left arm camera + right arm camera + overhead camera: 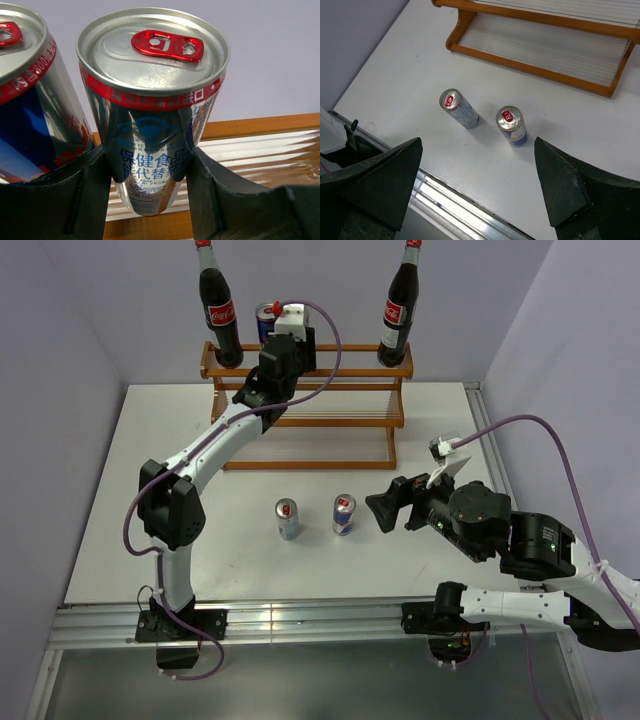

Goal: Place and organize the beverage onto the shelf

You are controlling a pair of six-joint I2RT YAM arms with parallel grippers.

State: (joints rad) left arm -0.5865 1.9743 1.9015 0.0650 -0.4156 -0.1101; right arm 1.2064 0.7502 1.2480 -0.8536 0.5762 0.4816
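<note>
The shelf (305,390) stands at the back with a cola bottle at each end of its top tier, one on the left (219,315) and one on the right (399,310). My left gripper (284,340) reaches to the top tier. In the left wrist view it (150,160) is shut on an upright blue-and-silver can (152,100) just above the rods. A second can (25,95) stands close on its left and also shows in the top view (267,322). Two more cans (287,519) (344,514) stand on the table. My right gripper (384,510) (477,185) is open and empty beside them.
The white table (150,500) has a metal rail (300,620) along its near edge. Grey walls close in the back and sides. The shelf's lower tiers (545,50) hold nothing. A purple cable (530,430) loops over the right arm.
</note>
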